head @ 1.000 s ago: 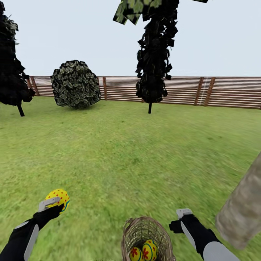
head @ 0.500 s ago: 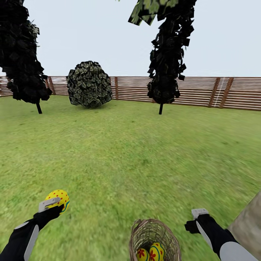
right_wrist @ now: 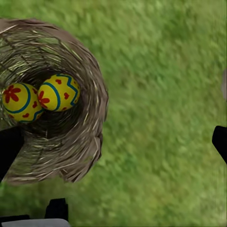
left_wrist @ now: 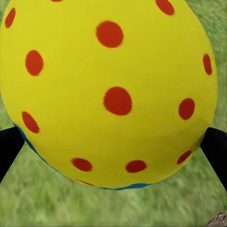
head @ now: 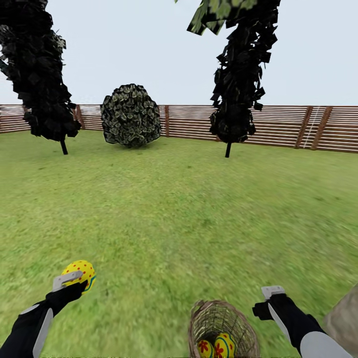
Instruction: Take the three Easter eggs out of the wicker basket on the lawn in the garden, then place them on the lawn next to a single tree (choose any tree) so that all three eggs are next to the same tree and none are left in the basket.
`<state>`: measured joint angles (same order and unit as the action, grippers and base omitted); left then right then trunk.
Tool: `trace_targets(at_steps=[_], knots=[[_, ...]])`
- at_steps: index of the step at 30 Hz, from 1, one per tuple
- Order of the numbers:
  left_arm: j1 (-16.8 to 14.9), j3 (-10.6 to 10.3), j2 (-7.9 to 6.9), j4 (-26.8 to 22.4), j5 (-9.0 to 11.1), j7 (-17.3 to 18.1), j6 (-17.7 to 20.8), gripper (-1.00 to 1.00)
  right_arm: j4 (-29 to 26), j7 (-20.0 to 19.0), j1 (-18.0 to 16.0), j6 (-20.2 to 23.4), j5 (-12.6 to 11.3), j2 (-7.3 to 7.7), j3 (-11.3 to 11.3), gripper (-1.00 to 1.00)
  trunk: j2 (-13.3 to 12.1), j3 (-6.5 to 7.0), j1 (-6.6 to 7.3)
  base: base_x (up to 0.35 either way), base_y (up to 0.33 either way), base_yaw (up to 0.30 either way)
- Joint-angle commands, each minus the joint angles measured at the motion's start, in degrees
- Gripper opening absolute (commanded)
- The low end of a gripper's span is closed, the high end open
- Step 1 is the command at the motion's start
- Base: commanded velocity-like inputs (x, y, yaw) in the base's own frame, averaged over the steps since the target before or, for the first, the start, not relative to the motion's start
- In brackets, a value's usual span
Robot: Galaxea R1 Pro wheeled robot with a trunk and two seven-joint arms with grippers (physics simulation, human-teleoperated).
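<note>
Clamping egg (head: 79, 272), left gripper (head: 74, 279) raised

Two arms, black along the forearms with pale grey panels: a light strip down the left arm (head: 31, 325), a rounded grey shell over the right arm (head: 318, 344) near the frame edge. Black at the wrists, matte, no cables or screws visible. Left gripper (head: 74, 279) topped by a small flat light-grey finger plate; right gripper (head: 273, 292) likewise capped with a pale grey block. Seen from the wrist cameras as plain black fingers (left_wrist: 8, 151) at the frame edges, plus a black and grey block (right_wrist: 56, 213) low in the right wrist view.
</note>
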<state>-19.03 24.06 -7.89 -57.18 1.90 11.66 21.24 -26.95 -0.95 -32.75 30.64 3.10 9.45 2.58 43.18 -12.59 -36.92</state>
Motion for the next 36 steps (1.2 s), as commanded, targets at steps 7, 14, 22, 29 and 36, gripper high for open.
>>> trace_targets(at_steps=[7,14,22,29,36], knots=[[-0.05,0.06,0.07,-0.04,0.15,0.29,0.38,-1.00,-0.12,-0.10,-0.03,0.38,0.33,-0.02,0.25,1.00,0.07,-0.09,0.00,-0.082,0.322,0.001],[-0.05,0.02,0.06,-0.04,0.13,0.29,0.38,-1.00,-0.12,-0.10,-0.03,0.40,0.25,0.05,0.27,1.00,0.07,-0.09,0.00,-0.008,0.323,0.000],[-0.05,-0.06,0.15,1.44,0.03,0.29,0.10,-1.00,-0.12,-0.10,-0.03,0.38,-0.06,0.07,0.23,1.00,0.07,-0.09,0.00,0.286,0.055,0.000],[-0.05,-0.01,0.08,1.46,0.23,0.29,-0.13,-1.00,-0.12,-0.10,-0.02,0.38,-0.23,0.04,0.23,1.00,0.07,-0.09,0.00,0.222,-0.160,0.000],[-0.05,-0.15,0.15,1.54,0.21,0.29,-0.22,-1.00,-0.12,-0.10,-0.01,0.35,-0.20,-0.04,0.23,1.00,1.68,-0.81,-0.88,0.004,-0.003,0.000]])
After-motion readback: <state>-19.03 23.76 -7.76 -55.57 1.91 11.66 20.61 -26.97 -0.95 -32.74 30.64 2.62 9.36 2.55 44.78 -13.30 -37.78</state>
